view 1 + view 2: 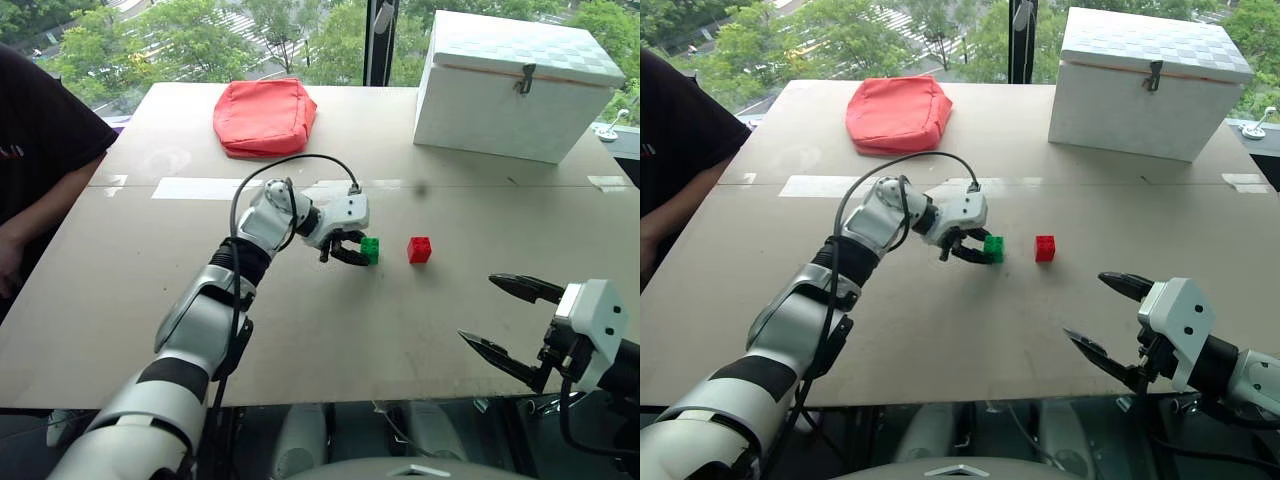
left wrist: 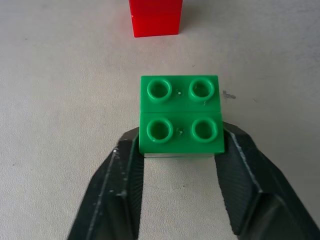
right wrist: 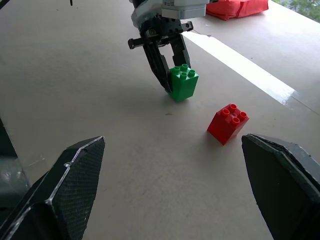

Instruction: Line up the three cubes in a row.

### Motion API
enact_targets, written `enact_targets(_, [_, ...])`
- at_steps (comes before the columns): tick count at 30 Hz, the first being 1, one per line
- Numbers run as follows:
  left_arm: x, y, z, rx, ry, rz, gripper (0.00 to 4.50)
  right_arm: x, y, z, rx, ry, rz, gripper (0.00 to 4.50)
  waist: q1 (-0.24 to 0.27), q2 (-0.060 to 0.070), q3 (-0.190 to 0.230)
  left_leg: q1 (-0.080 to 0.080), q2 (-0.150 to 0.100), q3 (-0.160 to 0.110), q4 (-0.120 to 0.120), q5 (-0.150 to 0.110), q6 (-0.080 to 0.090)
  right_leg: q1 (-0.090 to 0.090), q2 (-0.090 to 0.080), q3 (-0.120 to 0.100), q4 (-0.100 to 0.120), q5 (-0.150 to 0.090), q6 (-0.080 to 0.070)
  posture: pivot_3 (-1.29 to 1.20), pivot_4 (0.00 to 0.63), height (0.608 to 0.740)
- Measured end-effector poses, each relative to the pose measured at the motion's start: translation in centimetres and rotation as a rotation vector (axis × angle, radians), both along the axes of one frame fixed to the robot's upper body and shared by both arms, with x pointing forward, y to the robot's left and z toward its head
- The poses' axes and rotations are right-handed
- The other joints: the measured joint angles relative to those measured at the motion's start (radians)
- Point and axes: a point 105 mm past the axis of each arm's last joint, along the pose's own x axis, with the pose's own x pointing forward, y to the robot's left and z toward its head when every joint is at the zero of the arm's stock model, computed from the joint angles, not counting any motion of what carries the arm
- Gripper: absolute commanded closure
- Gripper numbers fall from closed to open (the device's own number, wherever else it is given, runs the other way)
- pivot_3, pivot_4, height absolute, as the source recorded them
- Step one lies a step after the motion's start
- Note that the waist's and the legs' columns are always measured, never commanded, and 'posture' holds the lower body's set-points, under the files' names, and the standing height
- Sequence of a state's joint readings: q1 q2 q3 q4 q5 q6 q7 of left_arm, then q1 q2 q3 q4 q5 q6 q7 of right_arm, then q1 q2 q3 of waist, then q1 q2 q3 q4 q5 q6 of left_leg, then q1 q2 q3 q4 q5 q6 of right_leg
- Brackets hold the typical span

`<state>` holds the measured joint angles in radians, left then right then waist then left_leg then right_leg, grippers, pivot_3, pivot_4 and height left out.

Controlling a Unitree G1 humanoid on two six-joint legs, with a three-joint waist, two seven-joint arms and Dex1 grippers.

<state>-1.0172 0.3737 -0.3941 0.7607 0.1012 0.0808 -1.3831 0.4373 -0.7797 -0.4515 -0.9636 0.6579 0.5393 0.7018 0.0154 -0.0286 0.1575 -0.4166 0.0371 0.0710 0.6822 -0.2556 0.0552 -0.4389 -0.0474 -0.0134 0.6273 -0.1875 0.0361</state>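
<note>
A green cube [image 1: 370,249] sits on the tan table [image 1: 300,340], studs up. My left gripper [image 1: 352,250] reaches in from the left, and its two black fingers [image 2: 125,185] press against the near half of that cube from both sides. A red cube [image 1: 419,249] stands a short gap to its right, roughly level with it. In the left wrist view the red cube [image 2: 154,17] lies straight beyond the green cube [image 2: 180,112]. My right gripper [image 1: 478,308] hovers open near the table's front right edge, well short of both cubes, holding nothing.
A red cloth bag [image 1: 264,115] lies at the back left and a large white box [image 1: 515,85] at the back right. A person in a dark sleeve [image 1: 40,160] stands at the table's left side. A pale tape strip [image 1: 200,188] crosses the table behind the cubes.
</note>
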Motion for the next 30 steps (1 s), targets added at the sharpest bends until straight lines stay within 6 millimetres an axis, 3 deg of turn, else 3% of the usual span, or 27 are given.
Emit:
enact_targets(3, [0.1,0.2,0.0,0.005,-0.003,0.007,0.1,-0.1,-0.1,-0.1,-0.002,0.003,-0.007,0.0,0.0,0.0,0.0,0.0,0.0,0.0,0.0,0.0,0.0,0.0,0.0,0.0,0.0,0.0,0.0,0.0,0.15,0.74])
enact_targets(11, [-0.2,1.9,1.8,-0.048,0.014,0.059,0.1,0.0,-0.3,0.1,-0.01,-0.01,-0.018,0.0,-0.002,0.0,0.0,0.0,0.001,0.0,0.0,0.0,0.0,0.0,0.0,0.0,0.001,0.0,0.0,0.0,0.15,0.74])
enact_targets(15, [-0.2,3.9,3.2,-0.143,0.012,0.172,0.1,0.1,-0.2,0.4,-0.007,-0.029,-0.002,0.0,-0.002,0.0,0.0,0.001,0.001,0.0,0.0,0.0,0.0,0.0,0.0,0.0,0.001,0.0,0.0,0.0,0.15,0.74])
enact_targets(19, [1.5,7.2,6.0,-0.27,-0.046,0.465,0.1,0.2,0.0,0.2,0.003,-0.028,0.014,0.0,-0.001,0.0,0.0,0.001,0.002,0.0,0.001,0.0,0.0,0.0,0.0,0.0,0.001,0.0,0.0,0.0,0.15,0.74])
enact_targets(23, [4.0,10.9,8.2,-0.409,-0.17,0.894,0.1,0.8,0.2,0.6,0.021,-0.058,0.025,0.0,0.0,0.0,0.0,0.002,0.001,-0.001,0.002,0.0,0.0,0.003,0.0,0.0,0.001,0.001,0.001,0.0,0.15,0.74])
enact_targets(25, [4.5,12.6,7.5,-0.433,-0.243,1.112,0.1,1.1,0.5,0.9,0.029,-0.078,0.051,0.0,-0.001,0.0,0.0,0.003,0.001,-0.001,0.002,0.0,0.0,0.004,-0.001,0.0,0.001,0.003,0.005,0.0,0.15,0.74])
enact_targets(28, [4.5,13.0,4.8,-0.44,-0.216,1.281,0.1,1.6,0.5,1.0,0.028,-0.084,0.064,0.0,0.003,0.0,0.0,0.002,0.001,-0.002,0.003,0.0,0.0,0.004,-0.001,0.0,0.001,0.004,0.006,0.0,0.15,0.74])
enact_targets(30, [4.7,13.2,4.1,-0.441,-0.218,1.349,0.1,1.7,0.7,1.0,0.029,-0.085,0.074,0.0,0.002,-0.001,0.0,0.002,0.0,-0.003,0.003,0.0,0.0,0.004,0.0,-0.001,0.001,0.004,0.005,0.0,0.15,0.74])
